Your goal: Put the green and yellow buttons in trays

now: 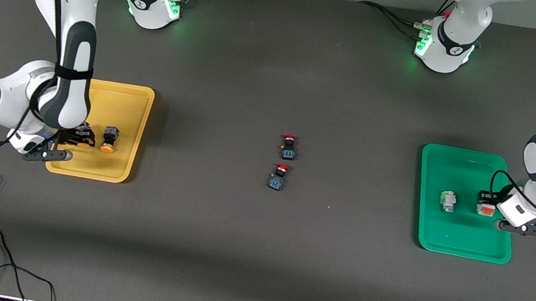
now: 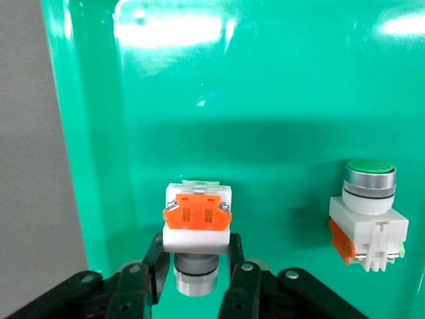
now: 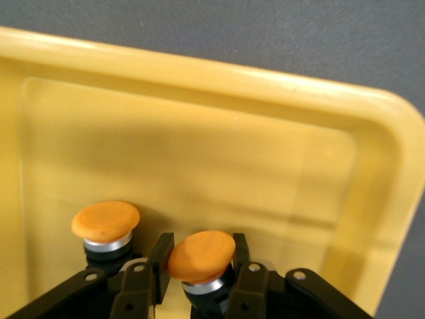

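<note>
**Four buttons in two trays**

While two red-capped switches (image 1: 288, 146) lie mid-table, we count two trays: yellow tray (image 1: 133, 118) with two orange buttons, right gripper (image 3: 197, 264) clenched on one (image 3: 200, 253); green tray (image 1: 451, 238) with two white buttons, left gripper (image 2: 196, 266) grasping one (image 2: 196, 222).

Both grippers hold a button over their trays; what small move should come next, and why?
Probably open both. The left gripper has its white-bodied button low in the green tray, and the right gripper its orange-capped button in the yellow tray.
</note>
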You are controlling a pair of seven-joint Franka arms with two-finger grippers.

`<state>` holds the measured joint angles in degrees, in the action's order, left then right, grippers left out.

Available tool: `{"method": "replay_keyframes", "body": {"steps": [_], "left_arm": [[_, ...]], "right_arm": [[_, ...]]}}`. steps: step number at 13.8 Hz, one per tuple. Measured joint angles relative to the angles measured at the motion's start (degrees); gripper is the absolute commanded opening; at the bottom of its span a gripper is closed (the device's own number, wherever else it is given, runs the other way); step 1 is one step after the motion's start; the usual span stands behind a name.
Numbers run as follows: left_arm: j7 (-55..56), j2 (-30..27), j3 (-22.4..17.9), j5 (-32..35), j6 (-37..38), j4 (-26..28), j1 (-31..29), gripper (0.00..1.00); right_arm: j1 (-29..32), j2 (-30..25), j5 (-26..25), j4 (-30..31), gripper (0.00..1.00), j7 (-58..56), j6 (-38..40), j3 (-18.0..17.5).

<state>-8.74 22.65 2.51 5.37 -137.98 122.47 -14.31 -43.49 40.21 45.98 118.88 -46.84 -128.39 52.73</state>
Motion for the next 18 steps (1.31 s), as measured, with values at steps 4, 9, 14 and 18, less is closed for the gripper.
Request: {"method": "replay_keyframes", "body": {"steps": [4, 9, 14, 18], "left_arm": [[-0.67, -1.3, 0.6, 0.05, 4.59, -2.61, 0.01, 1.0], [-1.01, -6.82, 1.27, 0.02, 22.08, -12.82, 0.03, 1.0], [-1.3, -12.31, 1.79, -3.04, 36.65, -21.81, 0.16, 1.0], [-1.37, -18.36, 2.48, -6.21, 42.16, -23.06, 1.2, 1.0]], "right_arm": [[-0.36, 0.61, 0.38, -0.2, 1.0, -0.05, -0.24, -0.31], [-0.71, 0.15, 0.74, -0.63, 1.0, -0.07, 0.46, -0.03], [-2.06, -7.93, 0.57, -2.62, 1.0, 2.12, 7.37, 5.41], [-7.09, -13.57, -6.65, -11.92, 1.0, 13.59, 23.03, 15.06]]}}
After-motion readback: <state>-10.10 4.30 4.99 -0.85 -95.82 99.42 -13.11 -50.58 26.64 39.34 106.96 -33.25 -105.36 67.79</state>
